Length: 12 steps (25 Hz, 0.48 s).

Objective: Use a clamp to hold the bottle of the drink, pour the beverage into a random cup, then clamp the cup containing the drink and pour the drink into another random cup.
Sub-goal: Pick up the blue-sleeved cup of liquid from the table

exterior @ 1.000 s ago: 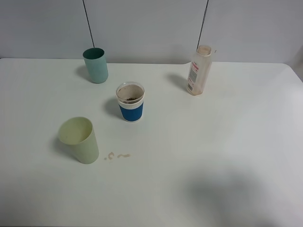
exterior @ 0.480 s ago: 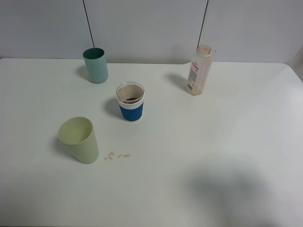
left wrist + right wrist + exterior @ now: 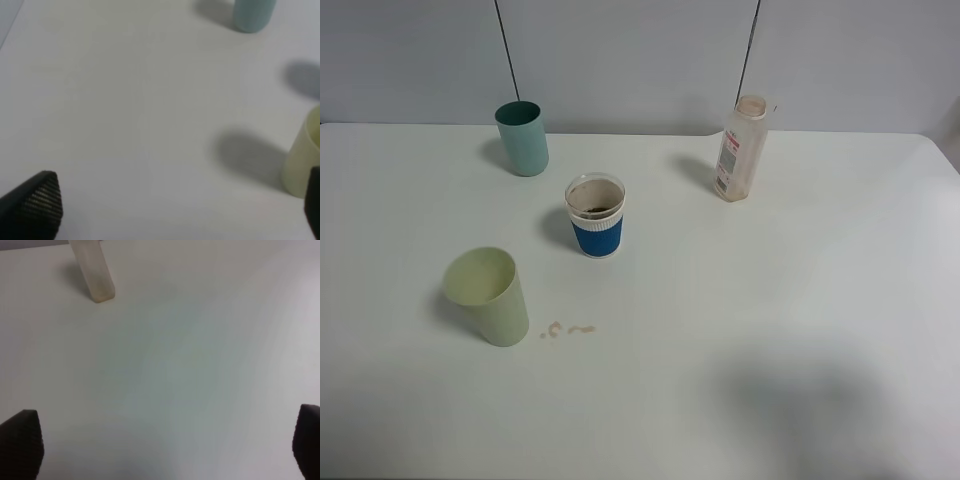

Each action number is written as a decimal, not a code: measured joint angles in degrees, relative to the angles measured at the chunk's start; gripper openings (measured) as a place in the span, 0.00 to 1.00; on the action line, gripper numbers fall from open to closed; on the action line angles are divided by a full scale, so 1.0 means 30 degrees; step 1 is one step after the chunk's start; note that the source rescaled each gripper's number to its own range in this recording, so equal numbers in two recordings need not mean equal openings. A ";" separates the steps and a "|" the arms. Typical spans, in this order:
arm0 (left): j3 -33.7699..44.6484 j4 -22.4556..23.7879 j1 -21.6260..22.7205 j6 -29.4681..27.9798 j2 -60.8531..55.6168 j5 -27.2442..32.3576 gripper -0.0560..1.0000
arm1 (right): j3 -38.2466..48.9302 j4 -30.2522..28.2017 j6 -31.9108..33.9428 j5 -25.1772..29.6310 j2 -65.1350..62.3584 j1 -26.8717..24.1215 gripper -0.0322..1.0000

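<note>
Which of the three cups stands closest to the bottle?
The blue cup with the white band, in the middle of the table, is closest to the bottle. The teal cup and the pale green cup stand farther left.

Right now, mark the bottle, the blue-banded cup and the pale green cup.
bottle [image 3: 739, 150], exterior high view, mid body.
blue-banded cup [image 3: 595, 237], exterior high view, blue band.
pale green cup [image 3: 500, 310], exterior high view, outer wall.
</note>
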 joint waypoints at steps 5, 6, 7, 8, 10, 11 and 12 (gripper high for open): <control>0.0000 0.0000 0.0000 0.0000 0.0000 0.0000 0.93 | 0.0000 0.0000 0.0000 0.0000 0.0000 -0.1801 1.00; 0.0000 0.0000 0.0000 0.0000 0.0000 0.0000 0.93 | 0.0000 0.0000 0.0000 0.0000 0.0000 -0.2213 1.00; 0.0000 0.0000 0.0000 0.0000 0.0000 0.0000 0.93 | 0.0000 0.0000 0.0000 0.0000 0.0000 -0.2674 1.00; 0.0000 0.0000 0.0000 0.0000 0.0000 0.0000 0.93 | 0.0000 0.0000 0.0000 0.0000 0.0000 -0.3073 1.00; 0.0000 0.0000 0.0000 0.0000 0.0000 0.0000 0.93 | 0.0000 0.0000 0.0000 0.0000 0.0000 -0.3596 1.00; 0.0000 0.0000 0.0000 0.0000 0.0000 0.0000 0.93 | 0.0000 0.0000 0.0000 0.0000 0.0000 -0.3745 1.00; 0.0000 0.0000 0.0000 0.0000 0.0000 0.0000 0.93 | 0.0000 0.0000 0.0000 0.0000 0.0000 -0.3861 1.00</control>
